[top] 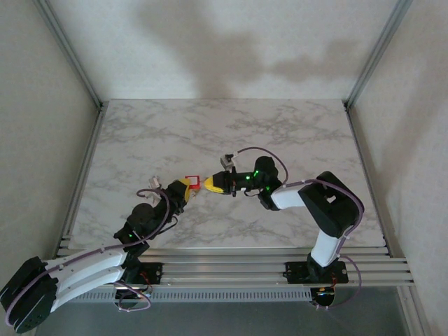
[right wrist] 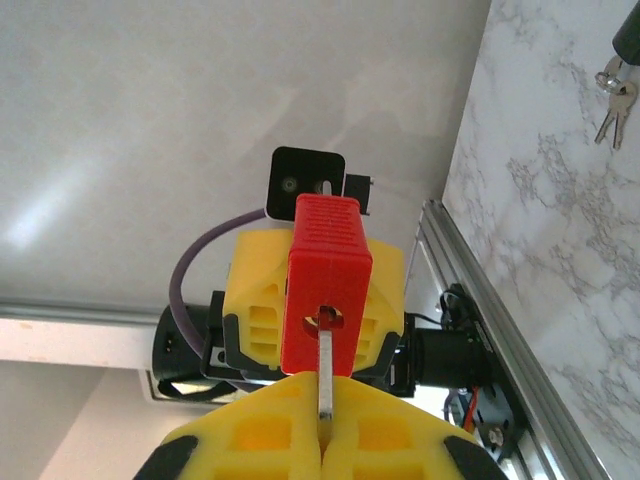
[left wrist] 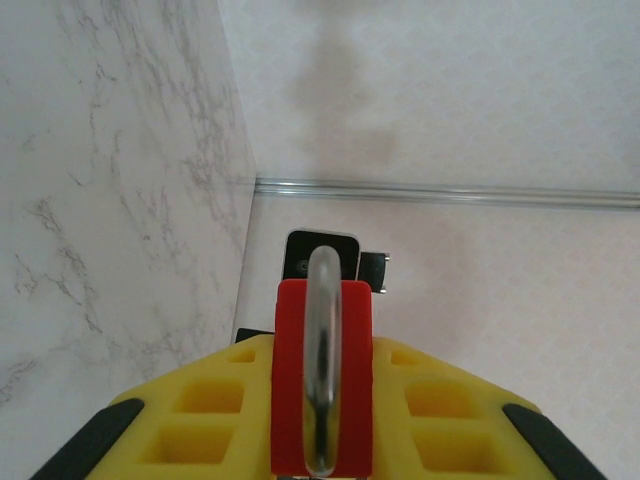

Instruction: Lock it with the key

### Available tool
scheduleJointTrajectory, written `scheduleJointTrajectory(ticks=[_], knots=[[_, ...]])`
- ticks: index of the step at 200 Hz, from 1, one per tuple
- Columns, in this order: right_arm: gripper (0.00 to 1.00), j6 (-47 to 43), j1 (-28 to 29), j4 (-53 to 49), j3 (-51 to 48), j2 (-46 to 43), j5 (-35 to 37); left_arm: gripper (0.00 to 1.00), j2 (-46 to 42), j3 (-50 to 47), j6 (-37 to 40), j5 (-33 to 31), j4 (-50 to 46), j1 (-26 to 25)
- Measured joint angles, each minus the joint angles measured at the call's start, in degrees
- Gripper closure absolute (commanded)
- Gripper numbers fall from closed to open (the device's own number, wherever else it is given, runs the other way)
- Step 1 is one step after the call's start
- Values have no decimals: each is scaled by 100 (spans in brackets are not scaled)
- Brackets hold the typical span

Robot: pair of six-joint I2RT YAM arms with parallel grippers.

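Observation:
A red padlock [top: 192, 183] hangs above the middle of the marble table [top: 294, 126], and my left gripper [top: 183, 187] is shut on its body. In the left wrist view the silver shackle [left wrist: 323, 340] runs edge-on along the red body [left wrist: 290, 390], between my yellow fingers [left wrist: 200, 410]. My right gripper [top: 213, 186] faces the padlock from the right, shut on a flat silver key [right wrist: 326, 375]. The key's tip sits in the keyhole in the padlock's [right wrist: 325, 270] end face. The right gripper's [right wrist: 325, 440] jaws are pressed together around the key's lower part.
A bunch of spare keys [right wrist: 612, 95] on a black fob lies on the marble at the right wrist view's top right. Aluminium frame rails [top: 231, 262] run along the table's near edge, and white walls close in the sides and back.

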Motion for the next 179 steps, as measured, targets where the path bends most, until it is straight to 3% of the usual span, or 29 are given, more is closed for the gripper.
scheduleJointTrajectory(ticks=[179], knots=[[100, 177, 33, 514, -455, -205, 387, 100, -157, -2, -17, 4, -118, -85]])
